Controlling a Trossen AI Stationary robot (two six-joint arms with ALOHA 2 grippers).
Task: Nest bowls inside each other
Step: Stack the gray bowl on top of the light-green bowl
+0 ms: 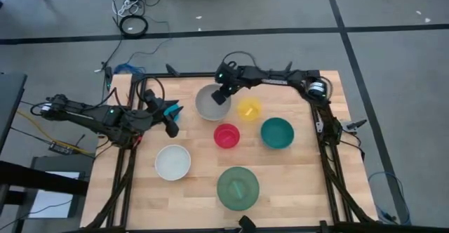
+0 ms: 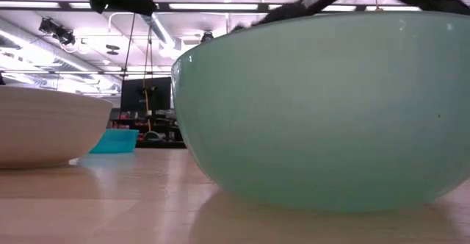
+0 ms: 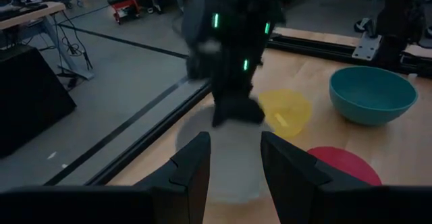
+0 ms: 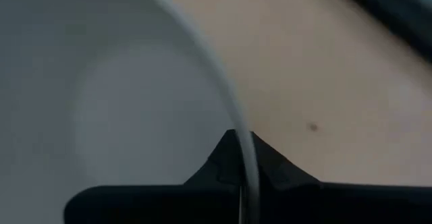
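The grey bowl (image 1: 208, 104) stands at the table's far middle, and my right gripper (image 1: 222, 96) is shut on its rim. To its right sits the small yellow bowl (image 1: 248, 109). Nearer are the red-pink bowl (image 1: 226, 135) and the dark teal bowl (image 1: 276, 132). The white bowl (image 1: 172, 162) and the large green bowl (image 1: 238, 187) rest near the front edge. My left gripper (image 3: 235, 163) hangs open at the left, pointing at the grey bowl. The small cyan bowl (image 1: 170, 109) sits well below it. My right gripper has the grey bowl's rim (image 4: 247, 158) on its far right side, pinched with one finger inside the bowl and one outside. The fingers slant down from the table's far right. Whether the bowl's base is on the table, I cannot tell.
Black rails (image 1: 330, 142) frame the table's left, right and far edges. Bare wood (image 1: 302, 177) lies at the near right. In the low view the green bowl (image 2: 323, 112) fills the front, with the white bowl (image 2: 44, 134) to its left.
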